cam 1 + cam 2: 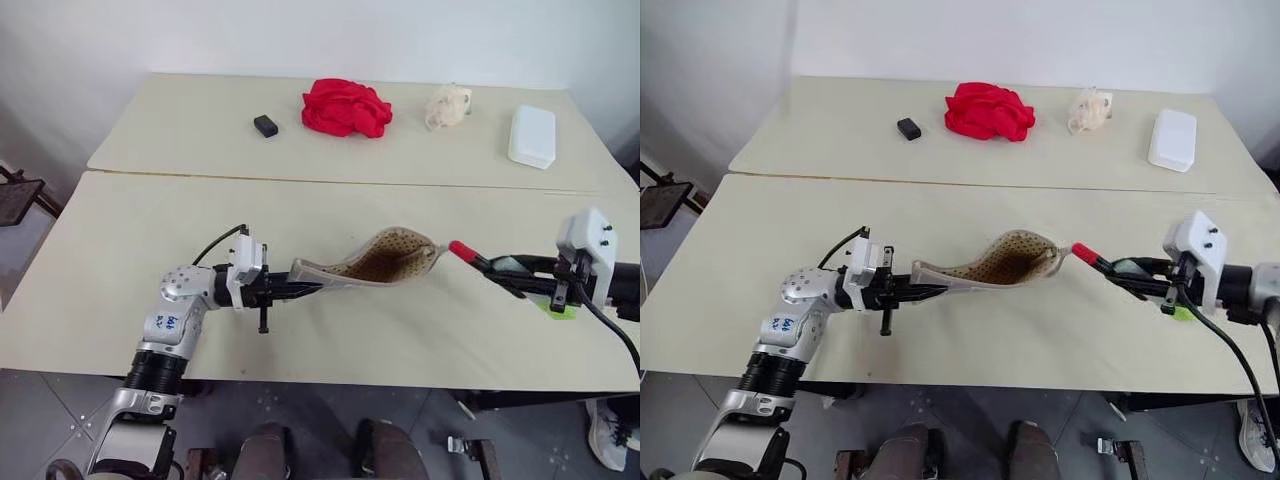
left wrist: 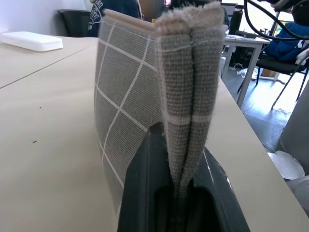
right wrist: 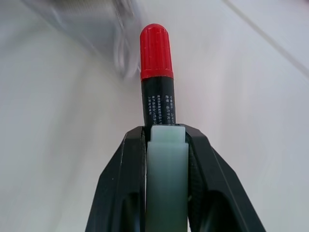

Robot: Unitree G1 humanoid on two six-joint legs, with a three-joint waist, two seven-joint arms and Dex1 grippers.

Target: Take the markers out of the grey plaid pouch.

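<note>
two tools work over the near surface. the left tool is clamped tight on one end of the pouch, holding it up off the surface; in the left wrist view the plaid fabric is bunched between its fingers. the pouch stretches rightward from that tool, curved, its mouth gaping toward the right and showing a dotted lining. just beside the mouth, clear of it, is the red cap of a marker, its dark barrel pinched in the right tool, which points toward the pouch. a green thing is on that tool. on the far surface lie a black block, a red cloth, a cream bundle and a white box.
</note>
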